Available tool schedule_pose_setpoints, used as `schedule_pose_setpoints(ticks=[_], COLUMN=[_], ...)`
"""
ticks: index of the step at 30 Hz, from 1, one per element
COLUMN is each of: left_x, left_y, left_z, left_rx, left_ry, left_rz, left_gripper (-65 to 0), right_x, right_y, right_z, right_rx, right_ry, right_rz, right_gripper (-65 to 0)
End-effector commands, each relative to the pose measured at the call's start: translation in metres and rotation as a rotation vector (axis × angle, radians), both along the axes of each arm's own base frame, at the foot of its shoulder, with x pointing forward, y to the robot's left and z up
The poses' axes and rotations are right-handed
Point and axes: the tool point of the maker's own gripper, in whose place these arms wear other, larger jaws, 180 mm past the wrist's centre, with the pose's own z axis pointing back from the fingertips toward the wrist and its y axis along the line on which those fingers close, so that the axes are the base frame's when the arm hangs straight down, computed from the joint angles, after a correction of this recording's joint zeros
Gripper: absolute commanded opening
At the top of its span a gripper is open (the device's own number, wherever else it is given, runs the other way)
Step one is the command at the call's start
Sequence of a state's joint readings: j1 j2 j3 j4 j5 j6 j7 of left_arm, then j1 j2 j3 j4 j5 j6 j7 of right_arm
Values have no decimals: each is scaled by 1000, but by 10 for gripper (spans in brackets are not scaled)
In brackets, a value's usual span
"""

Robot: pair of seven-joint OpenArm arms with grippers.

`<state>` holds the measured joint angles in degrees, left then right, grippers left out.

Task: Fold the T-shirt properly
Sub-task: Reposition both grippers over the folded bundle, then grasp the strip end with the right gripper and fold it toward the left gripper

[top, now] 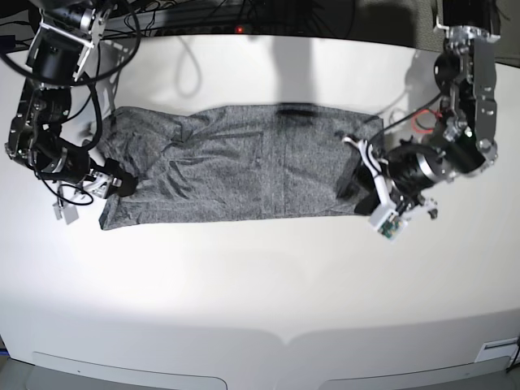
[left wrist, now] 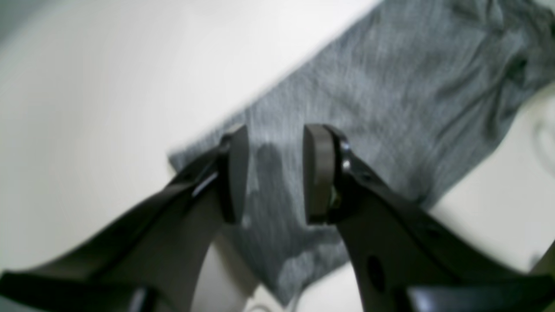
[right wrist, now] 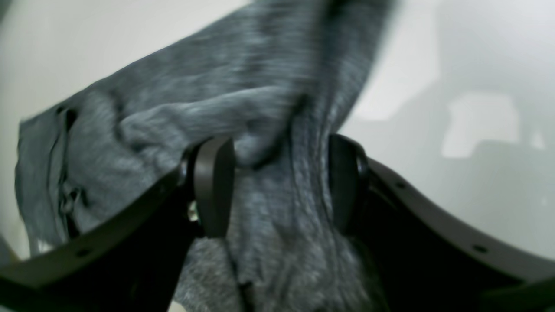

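Across the far half of a white table [top: 260,276] lay the T-shirt [top: 244,171], a dark heathered grey knit spread in a wide band from left to right, wrinkled near its left end. Black cables [top: 244,12] ran along the table's far edge, and a white cable [top: 188,65] looped on the tabletop behind the cloth.

At the scene's left end, the right gripper [right wrist: 277,186] had its jaws spread wide, with a bunched ridge of fabric rising between them; whether they pressed the cloth could not be told. At the scene's right end, the left gripper [left wrist: 275,173] hung above the shirt's edge with a clear gap between its pads, nothing caught in it. A green circuit board [top: 388,230] showed under that arm.
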<state>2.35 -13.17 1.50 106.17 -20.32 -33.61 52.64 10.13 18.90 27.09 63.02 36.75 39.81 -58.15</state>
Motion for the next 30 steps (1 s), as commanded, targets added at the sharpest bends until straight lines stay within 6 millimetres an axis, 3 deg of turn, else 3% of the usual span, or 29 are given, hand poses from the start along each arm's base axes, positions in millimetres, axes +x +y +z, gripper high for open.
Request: schedule_pose_setpoints(ticks=[1,6,10,13,16,17,24,28,30], left_x=[4,-24,-31,-31,-29,-29,-28,-12,-9], left_y=[-2,-5,-5,-5,-6,-6,-1,44,56], left_z=[11,-10,-16,-16,-13,-13,-16,-28,-30], left_rx=[-23,-47,-47,-49,-61,-62,-30,137,185], left_ry=[-42,39,61,58,43,42,45,33,24], left_rz=[-4,-7,-6,-6,-4,-4,13,234,281], left_gripper=[-450,-450,-450,-450,-450,-450,-451,-450,-450], right_x=[0,-5,-5,-2,4,8,41,58,66], right_y=[-1,21,20,20,20,22,43,67,82], right_z=[2,3,4,6,11,16,60,88,95], right_rx=[-14,59,60,60,62,76,194,285,316], right_ry=[11,44,42,37,20,4,-85,-140,-165], right_rz=[23,82,82,83,82,81,137,191,205], right_gripper=[-305,-305,-321,-427,-614,-650,-650,-650,-650])
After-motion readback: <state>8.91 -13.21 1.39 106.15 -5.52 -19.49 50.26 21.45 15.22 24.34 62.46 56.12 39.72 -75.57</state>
